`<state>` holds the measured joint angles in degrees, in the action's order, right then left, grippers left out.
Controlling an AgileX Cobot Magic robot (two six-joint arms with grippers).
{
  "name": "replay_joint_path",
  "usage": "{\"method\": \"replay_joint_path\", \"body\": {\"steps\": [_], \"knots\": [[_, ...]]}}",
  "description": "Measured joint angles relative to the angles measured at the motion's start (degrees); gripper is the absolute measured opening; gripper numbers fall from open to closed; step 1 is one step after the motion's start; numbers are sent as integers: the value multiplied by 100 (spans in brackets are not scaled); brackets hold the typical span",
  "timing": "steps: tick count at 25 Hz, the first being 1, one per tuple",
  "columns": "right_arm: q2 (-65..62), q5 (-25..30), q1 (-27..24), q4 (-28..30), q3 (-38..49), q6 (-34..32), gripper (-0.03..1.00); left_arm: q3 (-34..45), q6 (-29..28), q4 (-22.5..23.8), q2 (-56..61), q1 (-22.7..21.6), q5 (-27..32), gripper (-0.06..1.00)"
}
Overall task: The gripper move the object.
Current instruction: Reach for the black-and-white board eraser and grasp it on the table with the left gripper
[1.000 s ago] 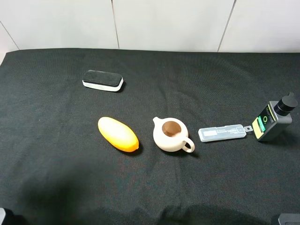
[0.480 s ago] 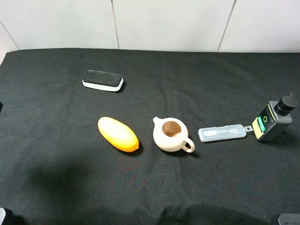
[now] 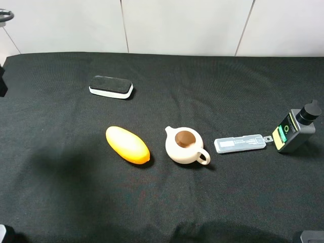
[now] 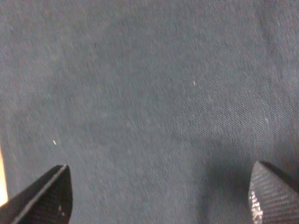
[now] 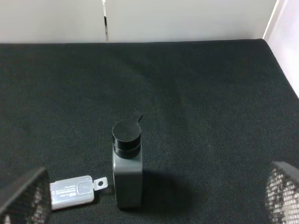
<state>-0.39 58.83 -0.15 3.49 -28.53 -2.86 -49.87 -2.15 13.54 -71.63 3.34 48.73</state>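
The object (image 3: 111,86), a flat block with a black top over a white base, lies at the back left of the black cloth (image 3: 61,167), in the exterior high view only. My left gripper (image 4: 159,198) is open and empty, with both black fingertips (image 4: 46,196) over bare cloth. In the exterior view only slivers of the left arm (image 3: 2,81) show at the far left edge, well left of the object. My right gripper (image 5: 152,198) is open and empty, facing the grey bottle (image 5: 127,163) from some way off.
An orange oval (image 3: 127,145) and a cream teapot (image 3: 185,145) sit mid-cloth. A clear flat case (image 3: 239,143) and the grey bottle with a black cap (image 3: 294,129) lie at the right. A white wall (image 3: 177,25) runs behind the cloth.
Parts of the left arm have come into view at the left edge of the exterior view. Its shadow on the cloth has drifted away from the front edge. No object has moved.
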Motion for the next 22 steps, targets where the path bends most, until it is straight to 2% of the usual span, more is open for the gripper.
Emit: {"method": "replay_joint_path", "body": {"steps": [4,11,17,22], "knots": [[0,0,0,0,0,0,69,-448,456,116,-565,185,-11,80],[0,0,0,0,0,0,69,-1337,1581,130,-1565,753,-22,80],[0,0,0,-4,0,0,69,-1901,2950,135,-2321,1043,34,80],[0,0,0,-4,0,0,69,-2239,4124,108,-2877,1074,36,79]]}}
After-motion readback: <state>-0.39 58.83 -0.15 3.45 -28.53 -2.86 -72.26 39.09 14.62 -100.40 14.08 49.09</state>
